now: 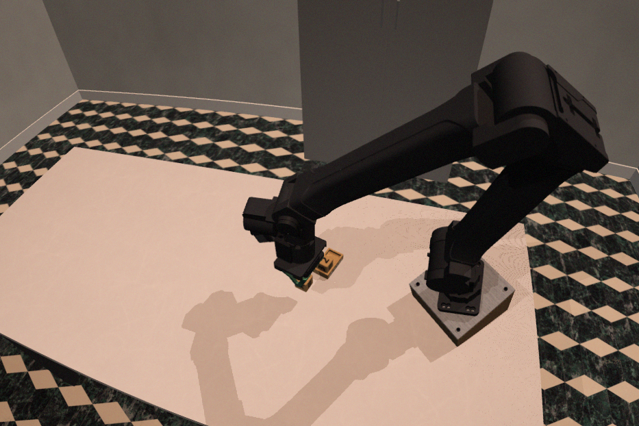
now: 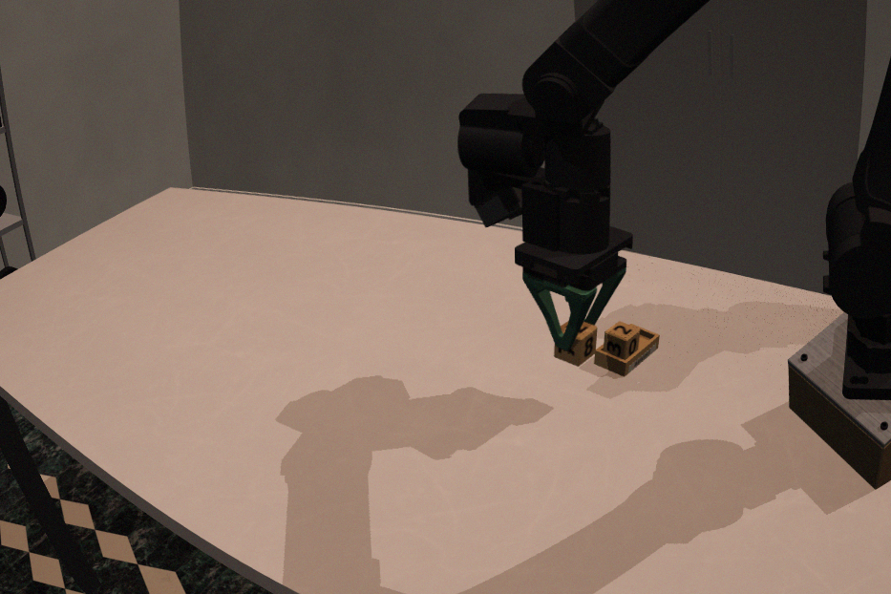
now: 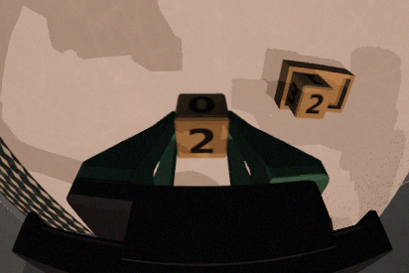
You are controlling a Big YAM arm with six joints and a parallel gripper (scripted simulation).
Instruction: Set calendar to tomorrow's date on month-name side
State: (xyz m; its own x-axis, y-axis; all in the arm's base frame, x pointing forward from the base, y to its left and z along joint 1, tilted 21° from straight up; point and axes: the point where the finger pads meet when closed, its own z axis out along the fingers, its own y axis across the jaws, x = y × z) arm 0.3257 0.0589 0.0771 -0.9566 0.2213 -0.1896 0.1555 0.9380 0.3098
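Black robot hand [image 1: 303, 281] [image 2: 578, 336] [image 3: 202, 119] clamped on a numbered wooden cube [image 1: 305, 284] [image 2: 586, 344] [image 3: 202, 137]. In the wrist view, the tray [image 1: 337, 260] [image 2: 642, 357] [image 3: 348, 84], carrying another cube [image 1: 324, 261] [image 2: 621, 340] [image 3: 314, 102], sits on the counter [image 1: 129, 241] [image 2: 250, 294] [image 3: 218, 25] toward two o'clock.

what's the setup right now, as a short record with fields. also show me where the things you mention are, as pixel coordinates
pincer [image 2: 573, 337] [image 3: 202, 119]: green fingers, shut on a cube
held cube [image 2: 581, 344] [image 3: 202, 136]: wooden, 2 and 0 toward the wrist view, an 8 showing in the exterior view
tray [image 1: 335, 255] [image 2: 648, 350] [image 3: 345, 76]: wooden, on the table, one place unfilled
cube in tray [image 1: 324, 264] [image 2: 621, 340] [image 3: 313, 101]: 2 on top, 3 and 0 on sides
table [image 1: 144, 216] [image 2: 306, 280] [image 3: 208, 25]: pale, crossed by the arm's shadows
cubes side by side: no
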